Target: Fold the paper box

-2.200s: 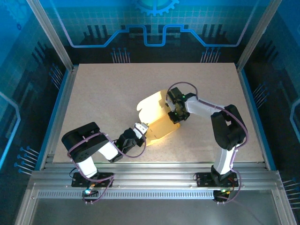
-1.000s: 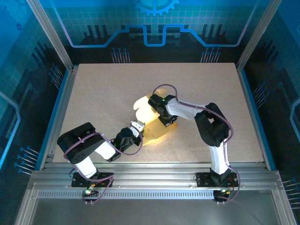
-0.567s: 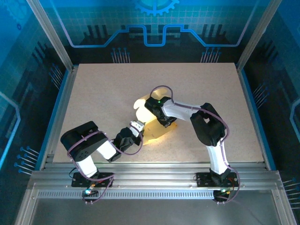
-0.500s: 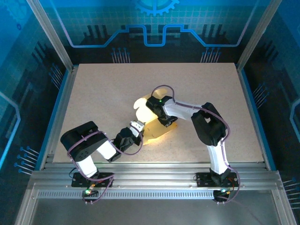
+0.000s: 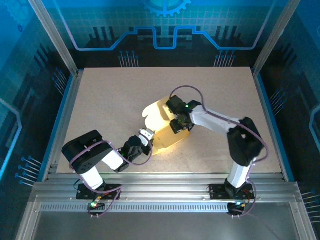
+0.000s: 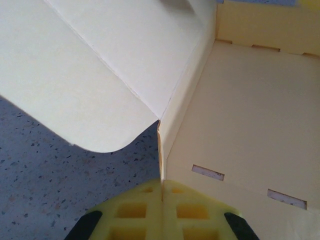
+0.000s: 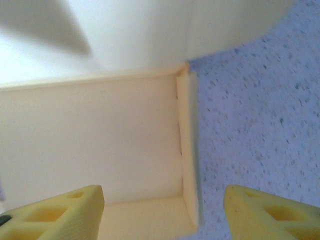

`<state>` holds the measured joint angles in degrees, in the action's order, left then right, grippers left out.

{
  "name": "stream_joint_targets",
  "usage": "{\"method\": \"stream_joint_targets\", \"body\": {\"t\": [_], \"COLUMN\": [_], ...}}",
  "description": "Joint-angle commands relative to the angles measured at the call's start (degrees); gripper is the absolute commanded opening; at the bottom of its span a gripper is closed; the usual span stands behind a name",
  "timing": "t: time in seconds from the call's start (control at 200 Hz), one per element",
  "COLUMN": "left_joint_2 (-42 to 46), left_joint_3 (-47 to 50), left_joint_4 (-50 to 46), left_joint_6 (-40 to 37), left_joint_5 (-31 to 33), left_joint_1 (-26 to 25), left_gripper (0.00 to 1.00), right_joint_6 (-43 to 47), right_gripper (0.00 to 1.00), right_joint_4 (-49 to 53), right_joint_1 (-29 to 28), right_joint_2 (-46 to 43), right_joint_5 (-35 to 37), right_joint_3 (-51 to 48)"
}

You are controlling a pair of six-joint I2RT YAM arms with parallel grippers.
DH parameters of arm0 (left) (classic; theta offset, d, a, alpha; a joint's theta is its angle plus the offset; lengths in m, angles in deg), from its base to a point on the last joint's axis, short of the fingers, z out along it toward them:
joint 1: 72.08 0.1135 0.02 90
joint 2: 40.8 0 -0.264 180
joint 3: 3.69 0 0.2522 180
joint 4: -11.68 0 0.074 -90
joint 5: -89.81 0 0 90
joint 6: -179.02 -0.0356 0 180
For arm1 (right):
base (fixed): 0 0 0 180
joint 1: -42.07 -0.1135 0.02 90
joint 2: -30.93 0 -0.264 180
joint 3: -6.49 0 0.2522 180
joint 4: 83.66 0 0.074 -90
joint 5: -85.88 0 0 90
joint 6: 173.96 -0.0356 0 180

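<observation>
Paper box [image 5: 167, 134] sits approx mid-bench [image 5: 110, 100], btwn the two arms, part-folded: side walls up, w/ a big rounded flap [image 5: 154, 114] sticking out on the far-left side.

L hand [image 5: 146, 135] at the box's near-left corner, clenched on the edge of an upright wall. In the L wrist view, the yellow fingers [image 6: 135, 212] meet w/ the card edge running in btwn them. Box floor [image 6: 240, 115] shows narrow slots [image 6: 207, 173]. The flap [image 6: 85, 75] overhangs the speckled bench [image 6: 50, 175].

R hand [image 5: 181, 125] over the box's far-right part, released. In the R wrist view, its fingers [image 7: 60, 212] stand wide apart, one over the box inside [image 7: 90, 135], the other over the bench [image 7: 260, 100], w/ the corner wall [image 7: 186, 150] btwn them. No contact seen.
</observation>
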<state>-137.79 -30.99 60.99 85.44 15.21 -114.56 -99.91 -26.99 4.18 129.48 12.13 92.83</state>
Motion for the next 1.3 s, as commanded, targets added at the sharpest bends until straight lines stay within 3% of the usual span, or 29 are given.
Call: {"method": "stream_joint_targets", "body": {"t": [0.0,0.095,0.295,0.54,0.795,1.101,1.296], "left_joint_2": [0.40,0.88,1.19,0.93,0.31,1.28,1.54], "left_joint_3": [-1.01,-1.31,-1.73,-2.21,-1.74,-2.28,-2.62], "left_joint_4": [-5.15,-6.29,-7.36,-7.43,-6.13,-7.43,-8.37], "left_joint_6": [-1.69,-2.04,-2.52,-3.11,-4.58,-5.28,-5.30], "left_joint_5": [-1.90,-2.12,-2.49,-3.36,-4.76,-4.94,-4.69], "left_joint_1": [0.11,0.05,0.06,0.08,0.08,0.07,0.07], "left_gripper": [0.00,0.00,0.00,0.00,0.00,0.00,0.00], "right_joint_6": [-4.38,-8.54,-13.80,-16.94,-15.81,-15.62,-6.89], "right_gripper": [0.65,0.61,0.40,0.34,0.26,0.25,0.42], "right_joint_4": [-4.71,-6.84,-8.29,-14.20,-17.04,-19.22,-13.10], "right_joint_1": [3.29,6.82,15.41,15.30,15.59,15.47,15.39], "right_joint_2": [-7.70,-14.54,-22.16,-17.53,-10.02,-9.54,-16.26], "right_joint_5": [-5.73,-7.98,-16.70,-23.14,-19.93,-19.25,-15.31], "right_joint_3": [-6.71,-13.57,-26.53,-28.81,-23.46,-23.89,-23.92]}}
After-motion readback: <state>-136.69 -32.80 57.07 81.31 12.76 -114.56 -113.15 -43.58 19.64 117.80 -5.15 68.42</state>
